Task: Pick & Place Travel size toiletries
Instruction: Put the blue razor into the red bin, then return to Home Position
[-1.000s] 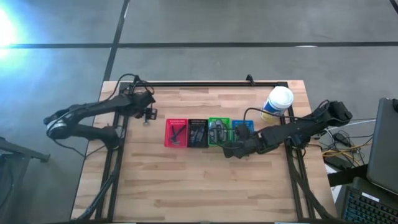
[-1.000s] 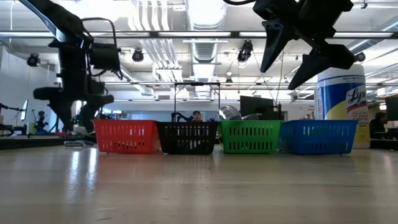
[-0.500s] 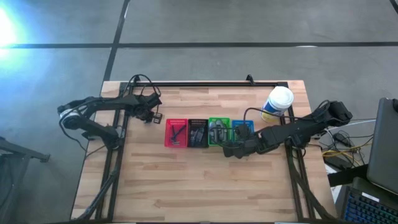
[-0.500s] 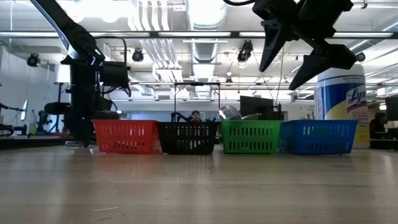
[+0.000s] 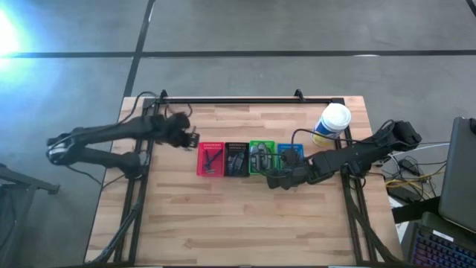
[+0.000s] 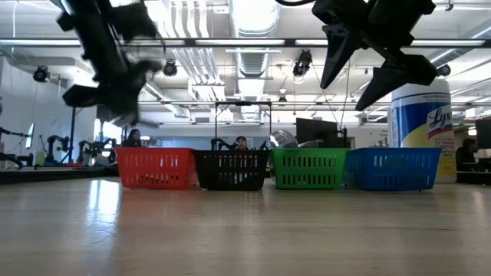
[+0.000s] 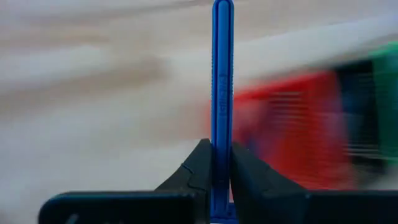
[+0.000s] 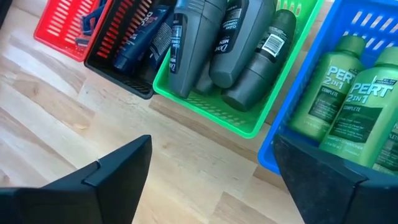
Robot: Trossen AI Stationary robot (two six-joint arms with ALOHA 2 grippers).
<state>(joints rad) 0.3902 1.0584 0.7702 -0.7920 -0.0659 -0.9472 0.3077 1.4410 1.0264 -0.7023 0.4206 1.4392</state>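
My left gripper (image 5: 190, 138) hangs above the table just left of the red basket (image 5: 210, 158), shut on a thin blue razor (image 7: 222, 74). It shows blurred and high in the low view (image 6: 115, 84). Four small baskets stand in a row. The red one holds blue razors (image 8: 87, 25), the black one dark tubes (image 8: 143, 37), the green one grey bottles (image 8: 211, 43) and the blue one green bottles (image 8: 348, 106). My right gripper (image 5: 274, 179) hovers open above the near edge of the green and blue baskets, with nothing between its fingers (image 8: 118, 174). My left gripper pinches the blue razor's handle (image 7: 222, 155) between its two fingertips (image 7: 199, 171), one on each flat side. The handle runs along the fingers and sticks far out past their tips. The razor's head is out of view. The razor is lifted clear of the table.
A large yellow-and-blue canister with a white cap (image 5: 332, 123) stands at the back right, behind the blue basket (image 5: 289, 155). A black rail (image 5: 245, 100) runs along the table's far edge. Bare wood (image 5: 238, 223) lies in front of the baskets.
My left gripper was down at the table left of the red basket. It has risen well above the table and gone a little toward the red basket, moving fast enough to blur. My right gripper has kept still.
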